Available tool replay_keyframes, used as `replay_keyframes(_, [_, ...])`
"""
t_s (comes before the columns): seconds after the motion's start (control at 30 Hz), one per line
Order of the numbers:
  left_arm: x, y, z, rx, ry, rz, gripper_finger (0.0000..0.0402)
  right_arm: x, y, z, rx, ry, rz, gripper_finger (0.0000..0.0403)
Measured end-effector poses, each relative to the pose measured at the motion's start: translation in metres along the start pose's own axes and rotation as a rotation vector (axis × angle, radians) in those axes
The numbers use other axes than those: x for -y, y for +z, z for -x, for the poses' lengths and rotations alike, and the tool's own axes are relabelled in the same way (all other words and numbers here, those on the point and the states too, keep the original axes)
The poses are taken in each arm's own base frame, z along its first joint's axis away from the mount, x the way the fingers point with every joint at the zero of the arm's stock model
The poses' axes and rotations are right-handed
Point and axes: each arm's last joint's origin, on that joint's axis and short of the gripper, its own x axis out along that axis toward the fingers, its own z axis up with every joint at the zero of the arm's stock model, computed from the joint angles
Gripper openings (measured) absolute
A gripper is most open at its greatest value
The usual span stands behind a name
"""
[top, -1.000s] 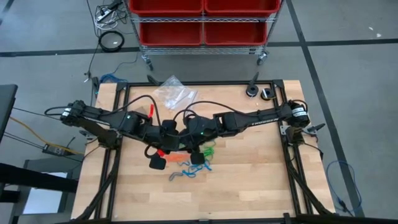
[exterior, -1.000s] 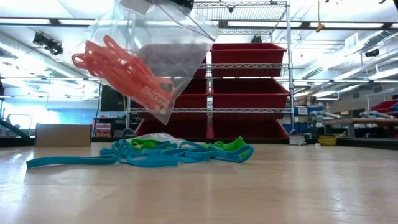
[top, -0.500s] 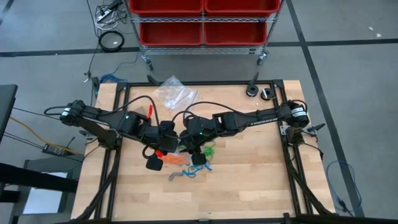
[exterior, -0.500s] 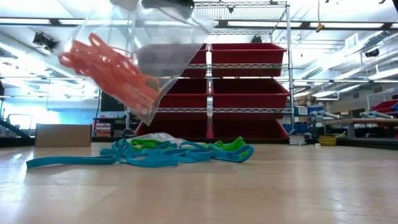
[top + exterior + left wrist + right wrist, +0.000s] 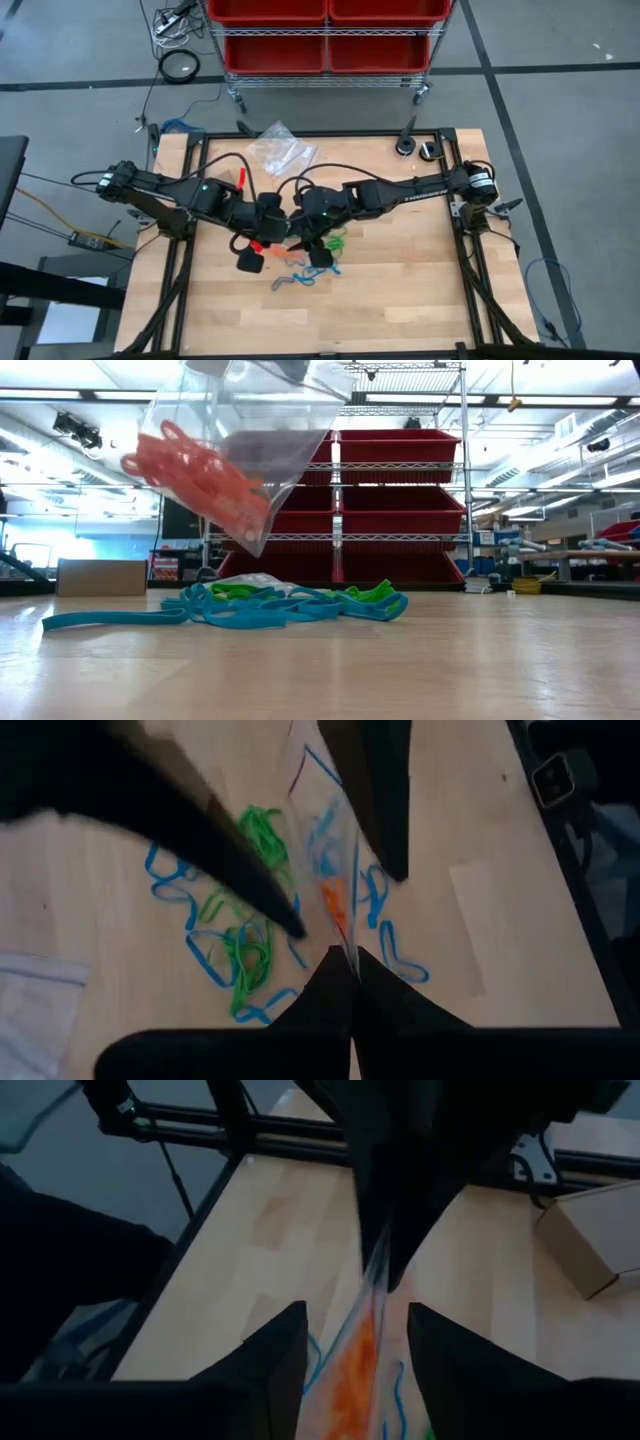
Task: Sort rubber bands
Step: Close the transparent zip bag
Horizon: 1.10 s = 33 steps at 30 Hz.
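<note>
Both arms are dark, almost black, built of chunky jointed segments linked by slimmer tubes. The left arm (image 5: pixel 190 195) carries a small green light on its mid segment, a short red part near its elbow, and black cables that loop up over its links. The right arm (image 5: pixel 400 192) shows pale lettering along its forearm tube, a green light close to the wrist, and a round silver-and-black motor cap at the shoulder end. In the wrist views the fingers (image 5: pixel 270 1365) are matte black wedges with flat inner faces.
</note>
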Motion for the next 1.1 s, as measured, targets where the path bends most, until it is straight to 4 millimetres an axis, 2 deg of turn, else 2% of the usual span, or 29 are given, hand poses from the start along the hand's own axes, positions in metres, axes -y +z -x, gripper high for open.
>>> replay_keyframes(0.2, [0.0001,0.0025,-0.0001,0.026,-0.002,-0.002,0.0001,0.0017,0.0017,-0.0010,0.020,-0.051,0.002,0.0174])
replay_keyframes(0.43, [0.0009,0.0044,0.0000,0.045,-0.026,-0.001,0.0001,0.0021,-0.0018,-0.0056,-0.003,-0.045,0.002,0.0156])
replay_keyframes(0.57, [0.0009,0.0047,0.0000,0.048,-0.027,-0.001,0.0001,0.0021,-0.0047,-0.0084,-0.019,-0.027,0.003,0.0129])
replay_keyframes(0.87, [0.0010,0.0036,-0.0001,0.037,-0.029,0.003,0.0001,0.0012,-0.0042,-0.0081,-0.017,0.006,0.035,0.0033])
replay_keyframes(0.97, [0.0010,0.0031,-0.0001,0.032,-0.030,0.003,0.0001,0.0009,-0.0040,-0.0081,-0.014,0.008,0.041,0.0020])
replay_keyframes(1.1, [0.0010,0.0027,-0.0002,0.028,-0.030,0.003,0.0001,0.0006,-0.0029,-0.0081,-0.003,0.026,0.044,0.0026])
